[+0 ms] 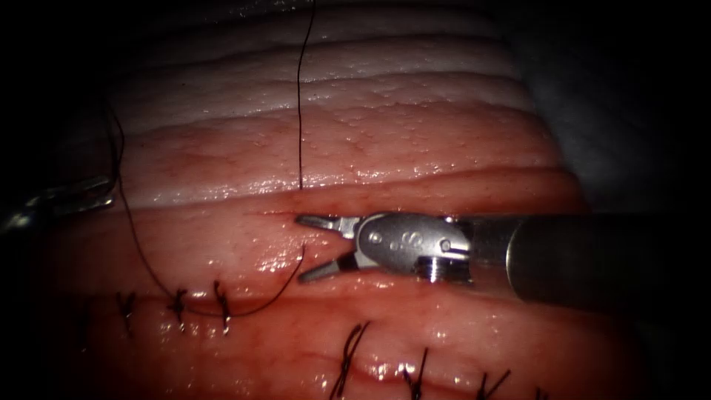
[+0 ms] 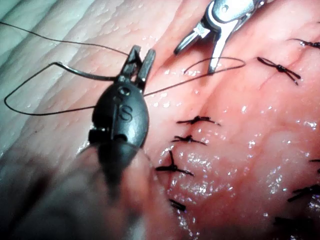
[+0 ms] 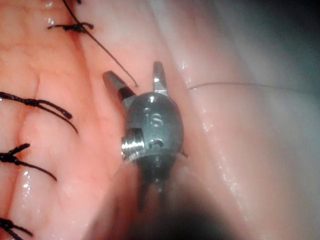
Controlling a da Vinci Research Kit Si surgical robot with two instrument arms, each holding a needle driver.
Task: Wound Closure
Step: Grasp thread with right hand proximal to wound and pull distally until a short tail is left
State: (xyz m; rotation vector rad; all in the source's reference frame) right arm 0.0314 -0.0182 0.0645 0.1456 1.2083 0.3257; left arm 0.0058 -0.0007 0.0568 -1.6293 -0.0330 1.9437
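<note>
Steel right tool (image 1: 301,250) lies mid-scene, shaft coming in from the right, jaws spread wide with nothing between them. One jaw tip sits just beside a loose curl of thread (image 1: 298,111); I cannot tell whether they touch. The right wrist view shows the same tool (image 3: 132,70) agape over bare tissue (image 3: 235,165), a thread end lying between the tips but ungripped.

Left tool (image 1: 67,196) is at the far left edge, dim, well apart from the right one. In the left wrist view its jaws (image 2: 140,57) are closed on the needle (image 2: 87,74), gripped near one end of the curve. The rest of the curve arcs away from the tool, clear of the tissue and not buried in it. Thread trails from the needle's free end in a wide loop over the pale surface.

One strand drops straight from the far edge and enters the tissue (image 1: 415,141) at a fold just beyond the right tool's tips. Another runs from the left tool down to a row of dark stitches (image 1: 178,302) near left, then curls up towards the open jaws. A second row of stitches (image 1: 348,355) sits nearer, to the right. The surface is wet and glistening.
</note>
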